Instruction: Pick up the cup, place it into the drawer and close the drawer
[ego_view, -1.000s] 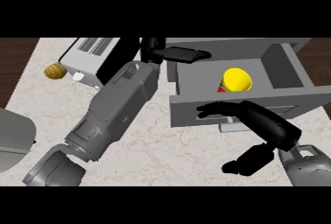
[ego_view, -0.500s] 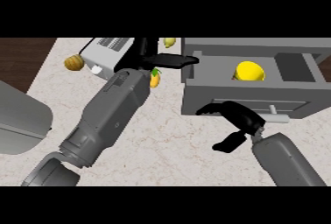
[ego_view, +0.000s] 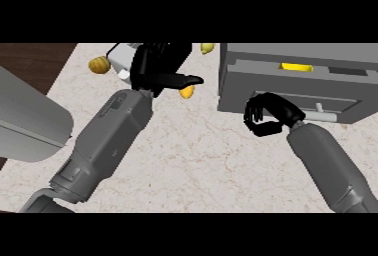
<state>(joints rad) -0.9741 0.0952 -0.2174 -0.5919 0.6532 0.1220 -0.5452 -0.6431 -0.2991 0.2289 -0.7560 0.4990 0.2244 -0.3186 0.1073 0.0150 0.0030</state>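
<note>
Pale marbled counter top, with dark wood past its far left corner. Inside the grey box-shaped drawer, a sliver of the yellow cup showing through the narrow slot at the top. Already placed, by the look of it, with only the closing not yet done. Against the drawer's front panel, the right hand, fingers curled inward on nothing, close to a small pale knob. Left of the drawer, the left hand, fingers loosely spread and thumb stuck out toward the drawer, over a white boxy appliance. Between that hand and the drawer, a small orange-yellow piece; farther left, a round tan thing. Likely trouble from here: pushing off-centre with curled fingers and sliding off the panel, leaving the drawer ajar, or snagging on the knob. Possibly jamming too, should the cup stand taller than the opening, though impossible to judge from this angle.
</note>
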